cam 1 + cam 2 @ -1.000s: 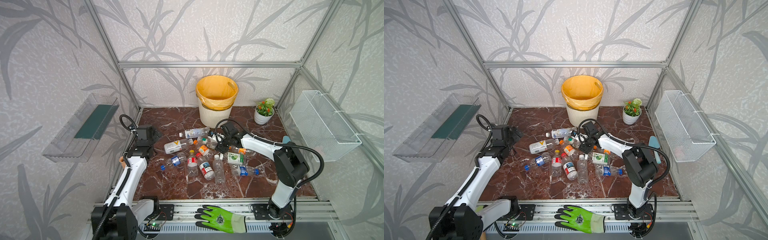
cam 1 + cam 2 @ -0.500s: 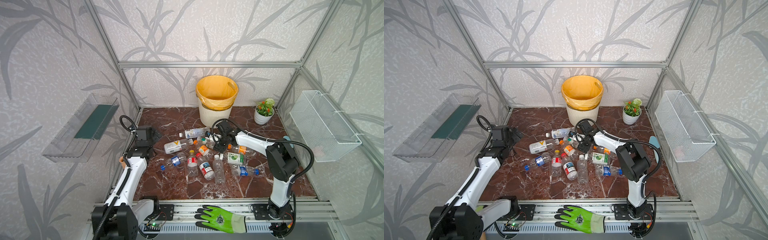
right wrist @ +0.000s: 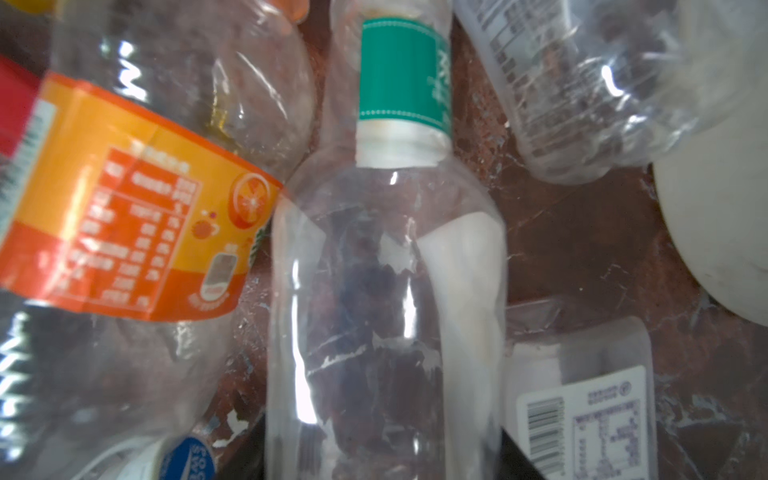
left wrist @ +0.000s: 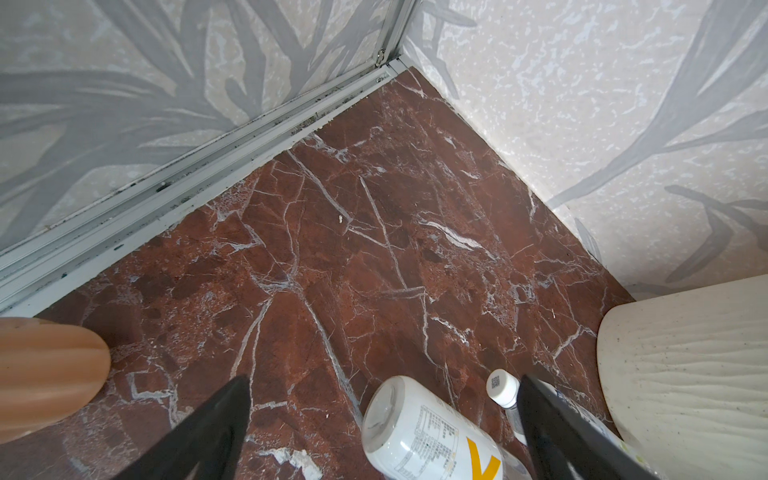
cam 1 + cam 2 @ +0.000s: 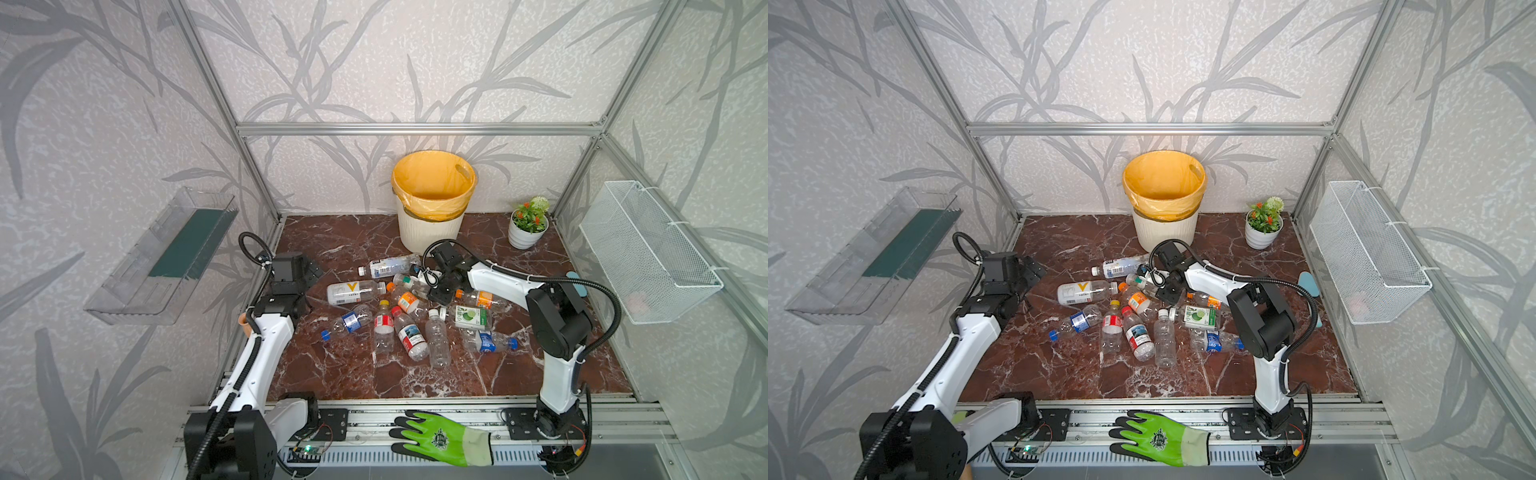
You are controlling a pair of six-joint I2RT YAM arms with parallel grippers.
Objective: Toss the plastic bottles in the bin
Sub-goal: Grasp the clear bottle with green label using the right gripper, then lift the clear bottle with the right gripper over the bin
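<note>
Several plastic bottles (image 5: pixel 409 328) lie in a heap mid-floor in both top views. My right gripper (image 5: pixel 432 282) (image 5: pixel 1158 283) is low at the heap's far edge. In the right wrist view its black fingers are on both sides of a clear bottle with a green label (image 3: pixel 386 270), but the right gripper (image 3: pixel 382 440) is still part open. My left gripper (image 5: pixel 309 272) (image 4: pixel 384 380) hangs open at the left. Below it lies a white bottle with a yellow V (image 4: pixel 419 432) (image 5: pixel 353 291), untouched. The bin (image 5: pixel 432 232) (image 5: pixel 1165 232) stands behind the heap.
A small flowerpot (image 5: pixel 525 232) stands at the back right. A white wire basket (image 5: pixel 648 257) hangs on the right wall and a clear shelf (image 5: pixel 166 257) on the left wall. A green glove (image 5: pixel 440 436) lies on the front rail.
My right gripper has reached left into the far side of the heap and its jaws have narrowed around the green-labelled bottle. The left arm has not moved.
</note>
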